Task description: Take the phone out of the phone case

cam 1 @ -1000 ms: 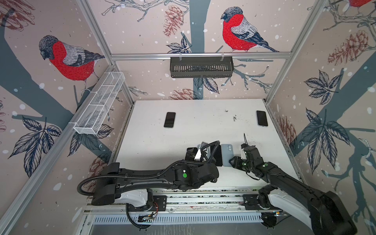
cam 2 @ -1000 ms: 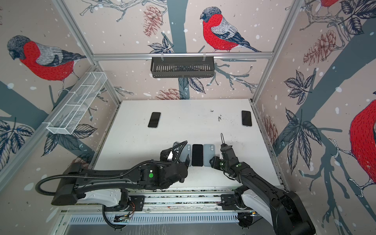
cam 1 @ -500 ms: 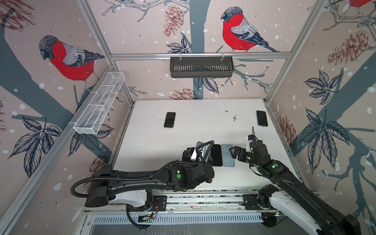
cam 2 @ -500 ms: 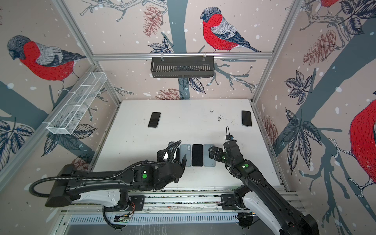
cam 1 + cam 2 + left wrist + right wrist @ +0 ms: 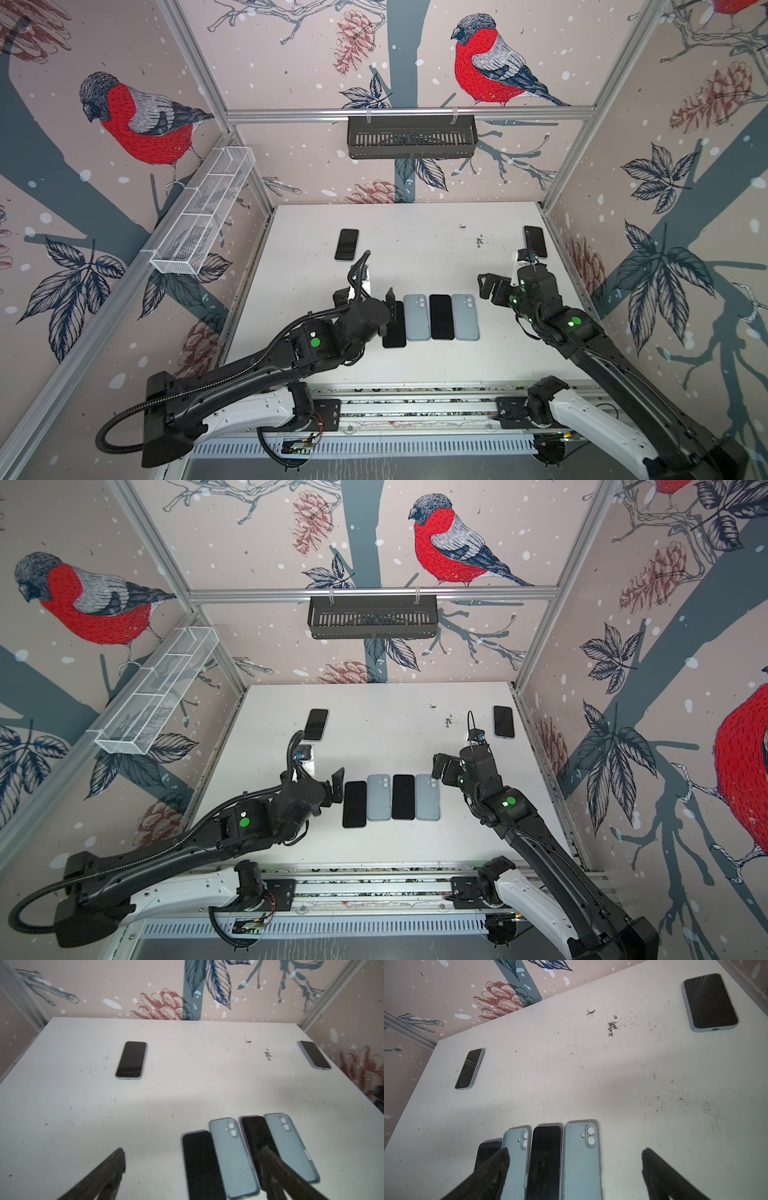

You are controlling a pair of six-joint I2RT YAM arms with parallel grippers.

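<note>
A phone in a light blue phone case [image 5: 347,244] [image 5: 131,1060] lies screen up at the back left of the white table [image 5: 415,257]. Another cased phone [image 5: 535,241] [image 5: 710,1001] lies at the back right. Near the front a row lies flat: bare black phone [image 5: 394,326] [image 5: 354,804], empty blue case [image 5: 416,318], black phone [image 5: 441,317], empty blue case [image 5: 465,317] [image 5: 580,1159]. My left gripper [image 5: 365,297] [image 5: 192,1151] hangs open at the row's left end. My right gripper [image 5: 488,286] [image 5: 575,1153] is open, raised to the right of the row. Both hold nothing.
A black wire basket [image 5: 411,137] hangs on the back wall and a white mesh shelf [image 5: 203,212] on the left wall. Aluminium frame posts stand at the table's back corners. Dark scuff marks [image 5: 478,240] spot the back right of the table.
The right gripper opened, left the blue case at the row's right end and rose back to the right. The left arm drew back to the left, uncovering the leftmost phone and case.
</note>
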